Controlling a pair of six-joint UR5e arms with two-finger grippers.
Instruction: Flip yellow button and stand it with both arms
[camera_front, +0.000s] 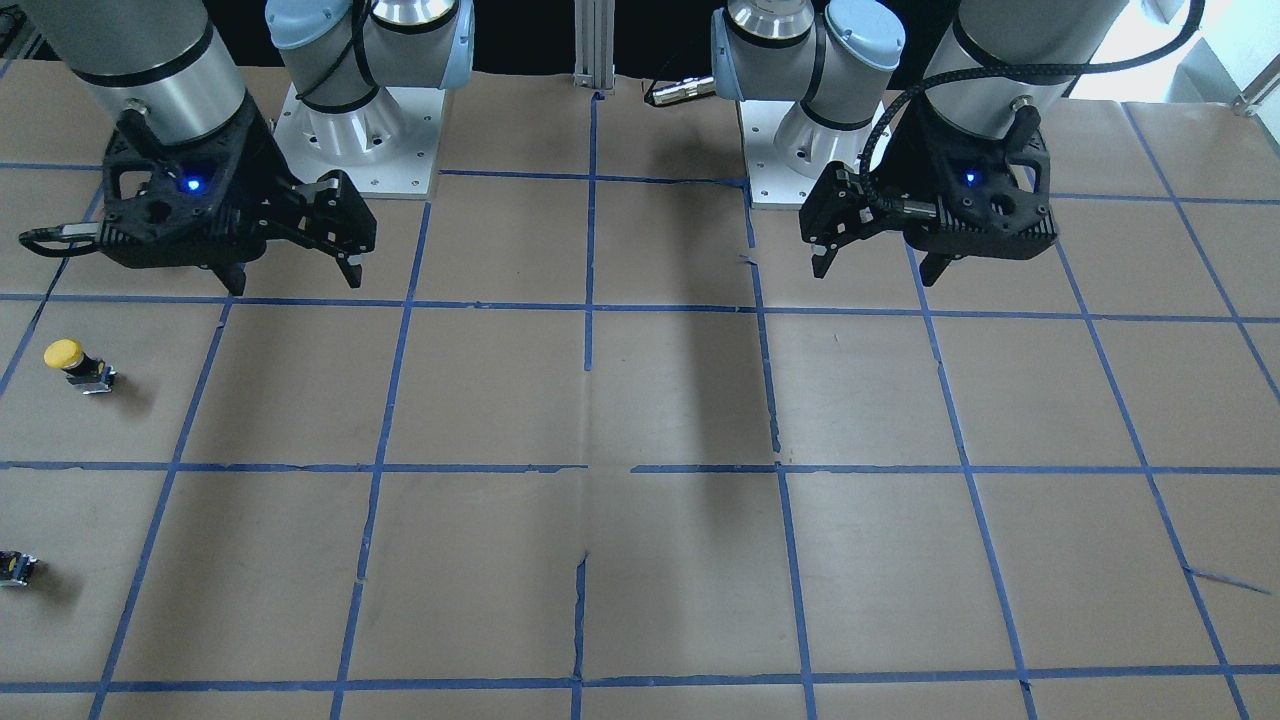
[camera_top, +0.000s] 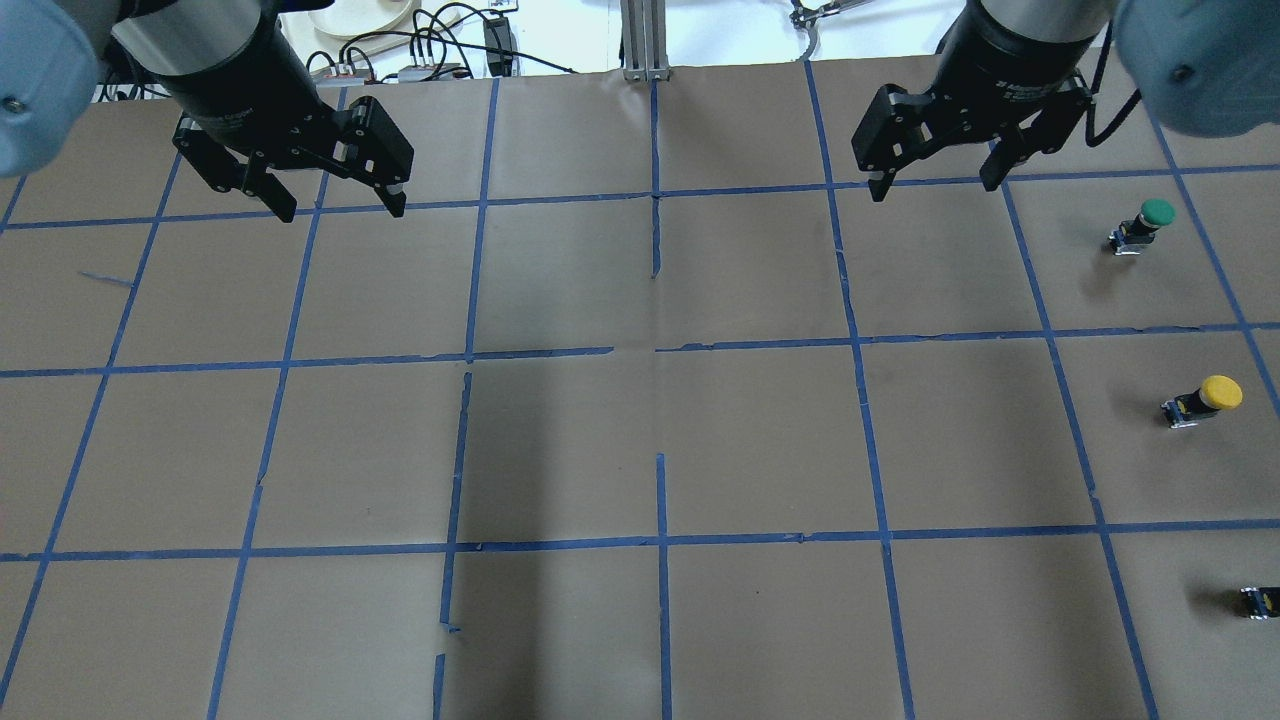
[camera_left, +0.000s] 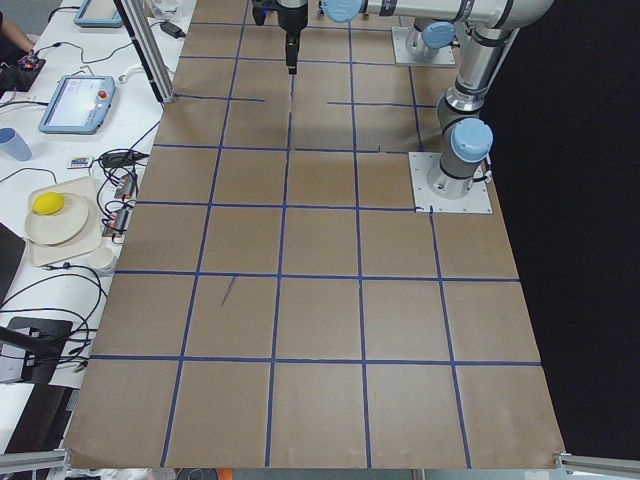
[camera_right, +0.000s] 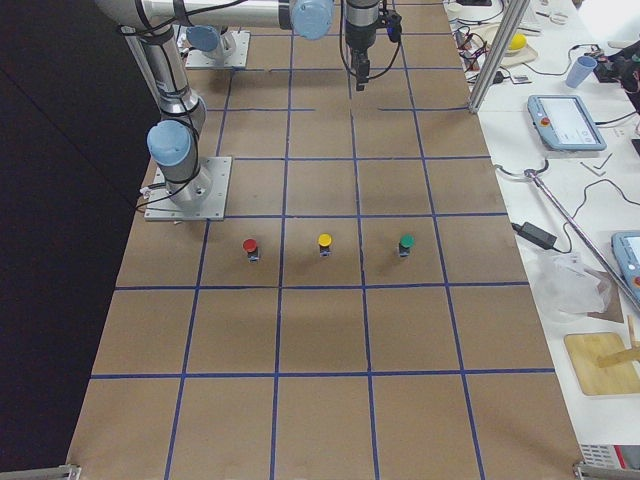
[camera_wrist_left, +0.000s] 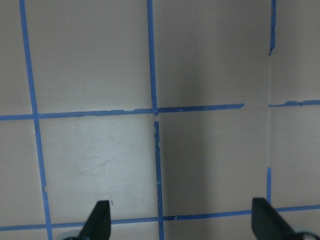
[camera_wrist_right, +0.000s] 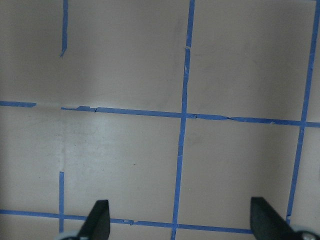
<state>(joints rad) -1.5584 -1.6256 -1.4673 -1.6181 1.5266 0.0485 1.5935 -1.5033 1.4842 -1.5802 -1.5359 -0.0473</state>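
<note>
Brown paper covers the worktop, and blue tape cuts it into squares. Both grippers hang up in the air over it. The left gripper has its two fingers spread wide apart and holds nothing. The right gripper is the same, with its fingers wide apart and nothing in them. The two grippers are well apart from each other. Each wrist camera shows black fingertips with the paper and tape far under them.

The yellow button sits on the worktop. It is off to the outer side of the right gripper, the side away from the left gripper. It is well apart from the right gripper and lower than it. No gripper touches it. It looks like it stands on its black block with the round yellow cap on top.

Two more buttons make a row with it. A green button is on one side and a red button is on the other, with the yellow one between them. Each one stands apart from the next.
</note>
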